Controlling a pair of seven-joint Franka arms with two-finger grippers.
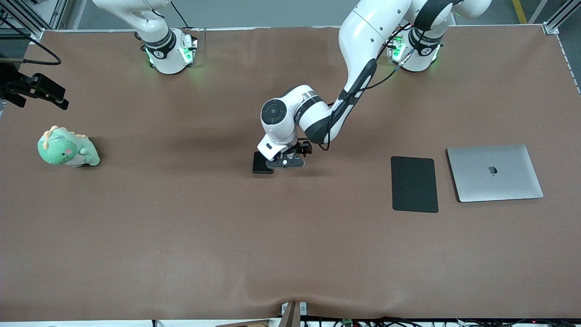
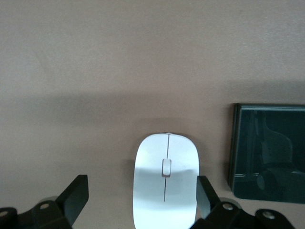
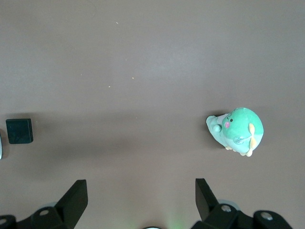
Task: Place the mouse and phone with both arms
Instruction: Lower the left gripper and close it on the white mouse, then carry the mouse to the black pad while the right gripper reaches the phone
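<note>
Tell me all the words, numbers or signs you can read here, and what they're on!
No words or numbers can be read anywhere.
Laptop: a dark apple-shaped logo on its lid, no letters.
Right arm's base: a small dark mark, too small to read.
Left arm's base: a small dark mark, too small to read.
Mouse, phone, pad and dinosaur toy: no text.

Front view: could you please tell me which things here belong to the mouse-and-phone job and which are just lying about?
Job:
- mouse, between the open fingers of the left tool
- phone, beside the mouse
- right tool, open, waiting high over the table

Lying about:
- mouse pad
- laptop, shut, beside the pad
- plush dinosaur, at the right arm's end
</note>
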